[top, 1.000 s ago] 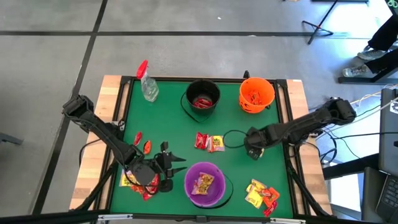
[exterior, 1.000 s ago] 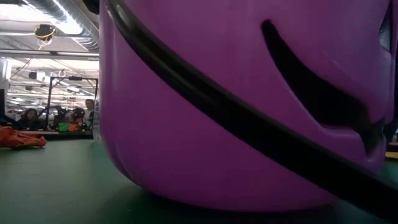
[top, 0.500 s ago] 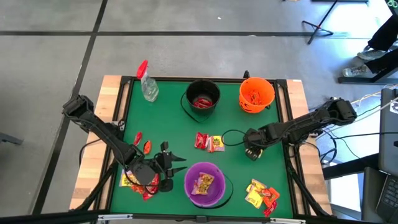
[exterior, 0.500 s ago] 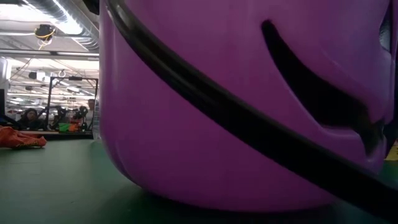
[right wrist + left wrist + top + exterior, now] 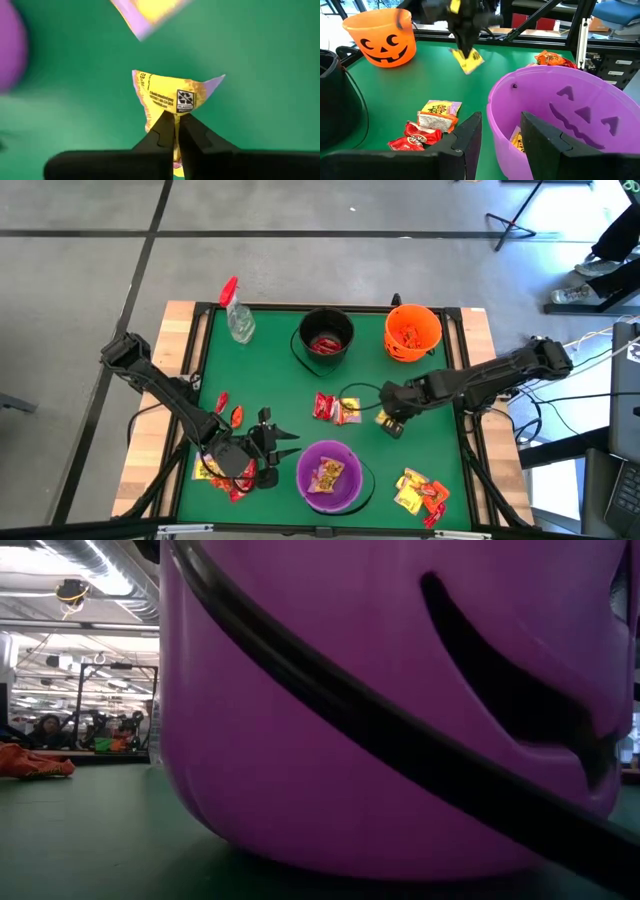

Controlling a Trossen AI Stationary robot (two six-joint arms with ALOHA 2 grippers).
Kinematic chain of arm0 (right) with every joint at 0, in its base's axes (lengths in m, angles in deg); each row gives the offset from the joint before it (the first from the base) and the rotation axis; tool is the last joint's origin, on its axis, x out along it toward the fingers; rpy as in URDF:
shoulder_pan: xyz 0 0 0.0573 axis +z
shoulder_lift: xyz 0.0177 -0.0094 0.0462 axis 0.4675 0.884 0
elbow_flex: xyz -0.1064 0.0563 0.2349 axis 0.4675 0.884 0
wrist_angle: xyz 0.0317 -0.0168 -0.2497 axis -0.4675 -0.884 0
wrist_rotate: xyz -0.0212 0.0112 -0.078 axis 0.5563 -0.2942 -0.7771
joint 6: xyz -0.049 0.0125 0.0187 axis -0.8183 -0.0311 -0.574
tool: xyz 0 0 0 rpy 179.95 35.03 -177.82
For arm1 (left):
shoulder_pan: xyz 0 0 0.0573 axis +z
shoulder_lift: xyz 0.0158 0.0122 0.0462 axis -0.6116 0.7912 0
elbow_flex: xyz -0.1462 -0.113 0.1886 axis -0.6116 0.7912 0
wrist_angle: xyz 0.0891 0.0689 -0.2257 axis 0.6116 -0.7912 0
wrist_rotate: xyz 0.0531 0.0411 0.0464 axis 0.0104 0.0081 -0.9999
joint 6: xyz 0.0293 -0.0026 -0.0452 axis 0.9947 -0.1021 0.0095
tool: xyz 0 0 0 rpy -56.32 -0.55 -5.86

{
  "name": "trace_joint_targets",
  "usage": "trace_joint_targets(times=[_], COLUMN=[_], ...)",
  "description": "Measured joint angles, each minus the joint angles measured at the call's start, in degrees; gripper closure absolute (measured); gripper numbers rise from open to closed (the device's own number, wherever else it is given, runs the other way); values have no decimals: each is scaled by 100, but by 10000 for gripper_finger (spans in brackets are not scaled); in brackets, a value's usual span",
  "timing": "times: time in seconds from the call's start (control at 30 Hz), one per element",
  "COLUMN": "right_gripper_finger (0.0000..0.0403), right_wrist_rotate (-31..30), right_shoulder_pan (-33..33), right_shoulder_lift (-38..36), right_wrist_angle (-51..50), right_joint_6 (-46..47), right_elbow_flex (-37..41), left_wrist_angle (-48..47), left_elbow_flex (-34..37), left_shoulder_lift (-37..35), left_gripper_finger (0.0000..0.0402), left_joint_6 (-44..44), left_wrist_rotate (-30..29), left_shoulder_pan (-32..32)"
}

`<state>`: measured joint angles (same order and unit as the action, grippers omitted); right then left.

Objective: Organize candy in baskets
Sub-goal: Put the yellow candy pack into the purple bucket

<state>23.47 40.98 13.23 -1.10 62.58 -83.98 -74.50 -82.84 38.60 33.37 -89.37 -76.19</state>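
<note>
My right gripper (image 5: 390, 421) is over the table's middle right, shut on a yellow candy packet (image 5: 172, 95), which also shows under it in the left wrist view (image 5: 467, 61). My left gripper (image 5: 268, 450) stands open just left of the purple basket (image 5: 328, 475), which holds candy. Its fingers (image 5: 470, 137) touch nothing. The black basket (image 5: 326, 338) and the orange basket (image 5: 412, 330) stand at the far side. Loose candy lies at the centre (image 5: 335, 410), near right (image 5: 420, 492) and near left (image 5: 222, 470). My right gripper pinches one crumpled end of the yellow packet (image 5: 174, 111) between its two fingertips. The fingers come from above, pointing down. The packet hangs below them (image 5: 468, 62), lifted clear of the green table.
A clear spray bottle with a red trigger (image 5: 238, 315) stands at the far left. The purple basket's wall fills the low view (image 5: 400, 690), with an orange-red packet (image 5: 35, 762) on the mat to its left. People sit in the room beyond the table.
My right gripper has shifted a little toward the table's left edge, toward the candy at the centre, and a yellow packet now shows at its tip. My left arm has kept still.
</note>
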Motion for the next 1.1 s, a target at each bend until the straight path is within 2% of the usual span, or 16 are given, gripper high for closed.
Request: trace_joint_targets(times=[0.23,0.37,0.73,0.93,1.1], right_gripper_finger=[379,382,384,384,384], right_wrist_rotate=[-338,-577,-582,-423,-207], right_shoulder_pan=[127,375,1134,1335,1355], right_shoulder_lift=[-4,-7,169,559,869], right_wrist_angle=[108,645,2675,3615,4008], right_joint_6=[-397,-696,-1187,-1441,-1586], right_elbow_flex=[-1229,-1578,-1630,-1630,-1630], left_wrist_angle=[0,-17,-46,-46,-44], left_elbow_flex=[0,0,0,0,0], left_shoulder_lift=[0,0,0,0,0], left_gripper_finger=[276,276,276,276,276], left_joint_6=[0,2,114,114,111], left_wrist_rotate=[7,7,7,7,7], left_shoulder_pan=[0,0,0,0,0])
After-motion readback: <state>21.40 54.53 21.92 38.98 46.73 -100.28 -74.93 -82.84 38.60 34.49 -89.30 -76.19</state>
